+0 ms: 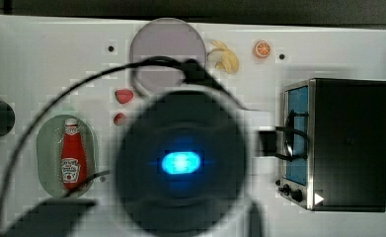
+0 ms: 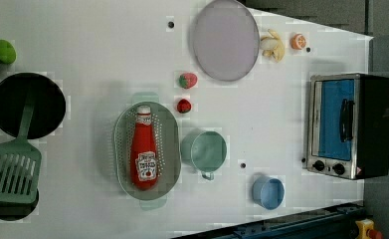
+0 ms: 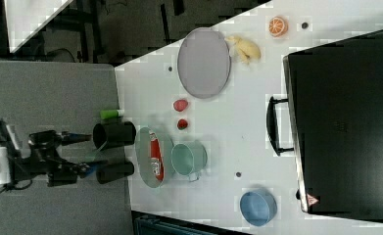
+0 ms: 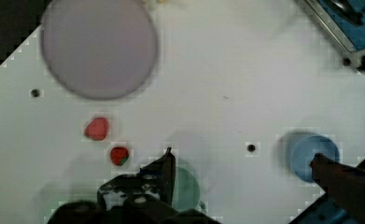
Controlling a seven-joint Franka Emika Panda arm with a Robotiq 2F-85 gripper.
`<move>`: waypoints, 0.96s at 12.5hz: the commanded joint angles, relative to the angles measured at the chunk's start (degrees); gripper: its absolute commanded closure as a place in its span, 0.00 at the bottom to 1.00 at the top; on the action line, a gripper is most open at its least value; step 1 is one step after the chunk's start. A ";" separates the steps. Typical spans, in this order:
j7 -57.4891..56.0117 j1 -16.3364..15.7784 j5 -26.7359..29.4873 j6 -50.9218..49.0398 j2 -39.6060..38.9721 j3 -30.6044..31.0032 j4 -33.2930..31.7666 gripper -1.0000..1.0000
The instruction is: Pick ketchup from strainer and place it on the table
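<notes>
The ketchup (image 2: 144, 149), a red squeeze bottle with a white cap and label, lies lengthwise inside the pale green strainer (image 2: 169, 144) on the white table (image 2: 92, 59). In the top view the ketchup (image 1: 73, 158) and the strainer (image 1: 45, 148) sit at the top view's left, with my arm (image 1: 180, 163) hanging high to their right. The right view shows the ketchup (image 3: 155, 156) in the strainer (image 3: 142, 156) near the table's edge. My gripper (image 4: 242, 156) is open wide and holds nothing, well above the table, over the cups.
A teal cup (image 2: 208, 151) stands right beside the strainer, and a blue cup (image 2: 268, 192) beyond it. Two red strawberries (image 2: 183, 105), a grey plate (image 2: 224, 40), a banana (image 2: 273, 44) and an orange slice (image 2: 297, 41) lie nearby. A toaster oven (image 2: 348, 127), black container (image 2: 25, 104) and green spatula (image 2: 13, 169) flank the table.
</notes>
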State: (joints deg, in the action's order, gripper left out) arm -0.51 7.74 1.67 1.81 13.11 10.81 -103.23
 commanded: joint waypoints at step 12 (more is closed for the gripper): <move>3.09 -3.54 -0.12 23.60 -16.90 34.74 -9.87 0.00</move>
State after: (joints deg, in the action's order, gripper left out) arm 0.38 2.93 1.83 24.19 -2.04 45.83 -111.68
